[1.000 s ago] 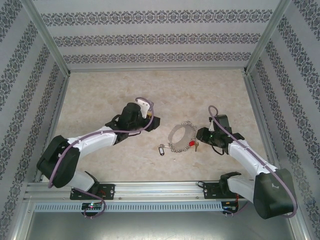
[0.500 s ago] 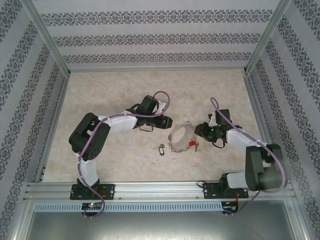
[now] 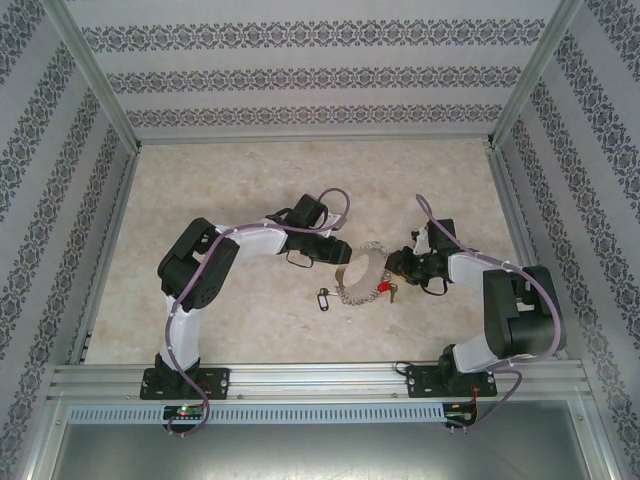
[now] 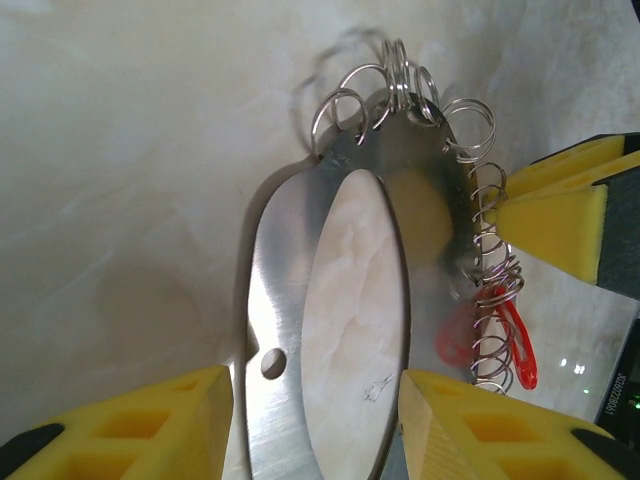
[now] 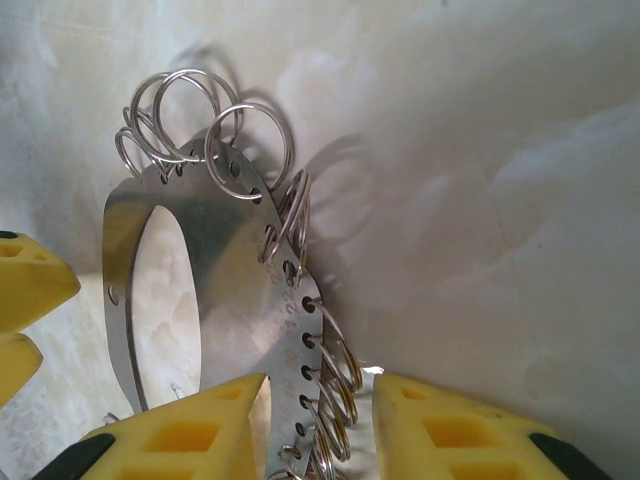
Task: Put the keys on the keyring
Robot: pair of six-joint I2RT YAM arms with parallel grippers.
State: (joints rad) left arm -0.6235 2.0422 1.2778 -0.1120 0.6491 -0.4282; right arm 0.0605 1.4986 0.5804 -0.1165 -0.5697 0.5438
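Observation:
The keyring (image 3: 361,272), a flat silvery metal loop hung with several small wire rings, lies on the table between both grippers. My left gripper (image 3: 340,254) is at its left edge, open; in the left wrist view the gripper (image 4: 316,425) straddles the keyring (image 4: 285,300) band. My right gripper (image 3: 393,266) is at the right edge, open, and the gripper (image 5: 320,430) has the keyring (image 5: 230,260) rim and its small rings between the fingers. The red-tagged key (image 3: 383,289) lies by the loop's lower right, its red tag (image 4: 517,340) showing. The dark-tagged key (image 3: 322,297) lies at the lower left.
The marble-look table (image 3: 250,180) is boxed in by patterned walls and aluminium rails (image 3: 300,380). The two grippers nearly face each other across the loop: the right one's yellow fingers (image 4: 560,210) show in the left wrist view, the left one's finger (image 5: 25,285) in the right wrist view.
My left arm has swung right, bringing its gripper onto the keyring's left edge. The right gripper has moved slightly left onto the right edge. Keyring and keys have stayed put.

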